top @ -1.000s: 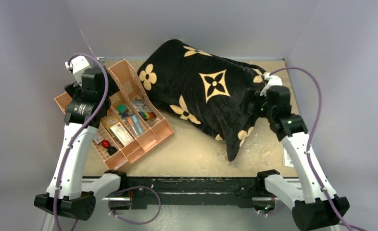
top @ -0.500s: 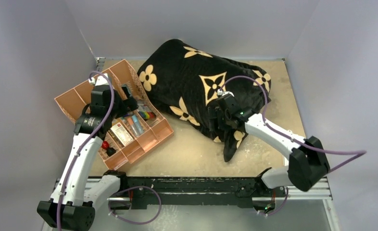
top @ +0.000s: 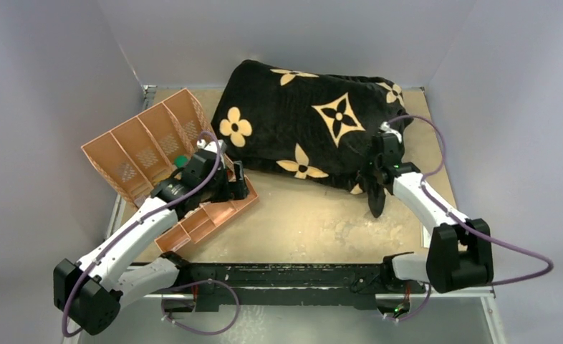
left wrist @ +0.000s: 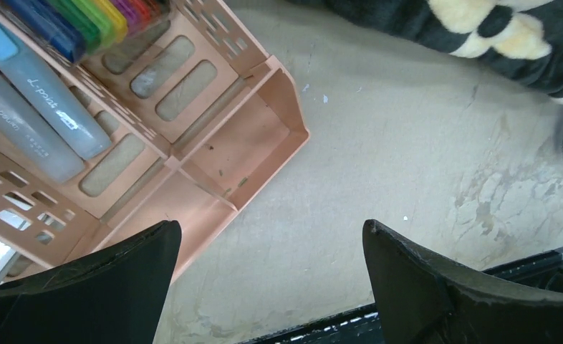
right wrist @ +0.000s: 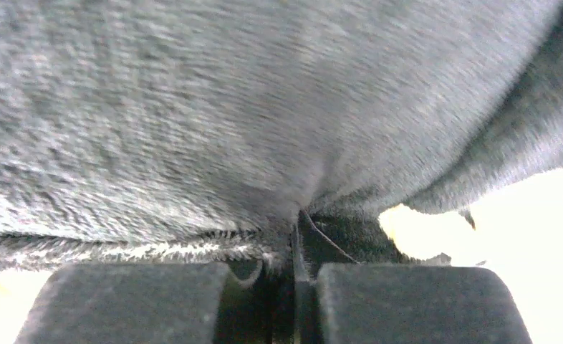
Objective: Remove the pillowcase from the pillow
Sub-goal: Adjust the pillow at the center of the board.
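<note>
The black plush pillowcase [top: 300, 122] with tan flower and star motifs lies bulging across the back of the table; the pillow is hidden inside it. My right gripper [top: 374, 172] is at its near right corner, where a dark flap [top: 376, 204] hangs down. In the right wrist view the right gripper [right wrist: 293, 269] is shut on a pinch of the pillowcase [right wrist: 264, 107], which fills the frame. My left gripper [top: 228, 188] hovers open over bare table beside the tray's near corner. The left wrist view shows the left gripper [left wrist: 270, 229] with nothing between its fingers and the pillowcase edge [left wrist: 422, 21] at the top.
A peach divided organizer tray [top: 142, 143] sits at the left, holding markers and tubes [left wrist: 49, 107]. A black rail [top: 286, 274] runs along the near table edge. Grey walls close in on three sides.
The right arm came down at the pillowcase's near right corner and shut on the fabric. The pillowcase shifted back and right. The left arm swung down toward the tray's near corner.
</note>
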`<state>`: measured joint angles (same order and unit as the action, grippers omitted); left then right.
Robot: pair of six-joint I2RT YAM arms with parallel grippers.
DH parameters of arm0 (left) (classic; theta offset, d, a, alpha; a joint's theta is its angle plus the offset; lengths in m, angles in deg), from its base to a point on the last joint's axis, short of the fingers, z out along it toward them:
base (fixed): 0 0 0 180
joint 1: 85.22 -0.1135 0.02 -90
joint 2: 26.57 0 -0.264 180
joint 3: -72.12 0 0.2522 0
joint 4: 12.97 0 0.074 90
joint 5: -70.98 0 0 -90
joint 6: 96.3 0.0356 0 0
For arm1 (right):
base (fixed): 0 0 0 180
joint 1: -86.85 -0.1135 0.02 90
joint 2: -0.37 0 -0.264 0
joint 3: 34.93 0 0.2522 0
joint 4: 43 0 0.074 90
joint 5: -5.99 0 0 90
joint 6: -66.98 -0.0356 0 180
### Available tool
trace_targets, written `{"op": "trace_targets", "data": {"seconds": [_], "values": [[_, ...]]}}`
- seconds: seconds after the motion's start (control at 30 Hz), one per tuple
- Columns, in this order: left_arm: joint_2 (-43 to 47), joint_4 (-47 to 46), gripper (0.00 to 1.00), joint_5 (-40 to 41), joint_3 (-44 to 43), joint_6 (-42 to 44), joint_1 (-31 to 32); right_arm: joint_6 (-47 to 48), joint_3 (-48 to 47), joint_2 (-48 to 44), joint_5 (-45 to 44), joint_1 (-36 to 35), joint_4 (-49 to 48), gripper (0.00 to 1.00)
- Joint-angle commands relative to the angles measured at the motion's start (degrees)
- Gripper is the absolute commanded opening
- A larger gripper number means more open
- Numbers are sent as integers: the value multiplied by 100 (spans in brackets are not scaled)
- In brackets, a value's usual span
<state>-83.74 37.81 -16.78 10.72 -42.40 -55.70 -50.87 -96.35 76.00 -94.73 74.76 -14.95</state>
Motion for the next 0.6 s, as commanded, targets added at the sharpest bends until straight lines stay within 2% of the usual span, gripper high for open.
{"op": "trace_targets", "data": {"seconds": [0.0, 0.13, 0.27, 0.33, 0.4, 0.5, 0.57], "values": [[-173, -374, 97, 437, -46, -244, 337, -342, 535, -291, 119, 1097, -331, 2], [-315, -428, 95, 586, -36, -343, 681, -417, 901, -865, 545, 2257, -416, 0], [-459, -603, 94, 698, 51, -496, 1011, -529, 1055, -1704, 325, 3308, 53, 0], [-555, -574, 94, 891, 64, -584, 1177, -517, 1070, -2092, 405, 3698, 234, 0], [-648, -580, 94, 1068, 104, -701, 1335, -325, 929, -2318, 670, 3758, 421, 2], [-845, -439, 94, 1572, 133, -971, 1471, 273, 594, -2497, 1460, 3763, 653, 34], [-955, -232, 93, 2257, 124, -1185, 1489, 446, 419, -2690, 1949, 3750, 740, 49]]}}
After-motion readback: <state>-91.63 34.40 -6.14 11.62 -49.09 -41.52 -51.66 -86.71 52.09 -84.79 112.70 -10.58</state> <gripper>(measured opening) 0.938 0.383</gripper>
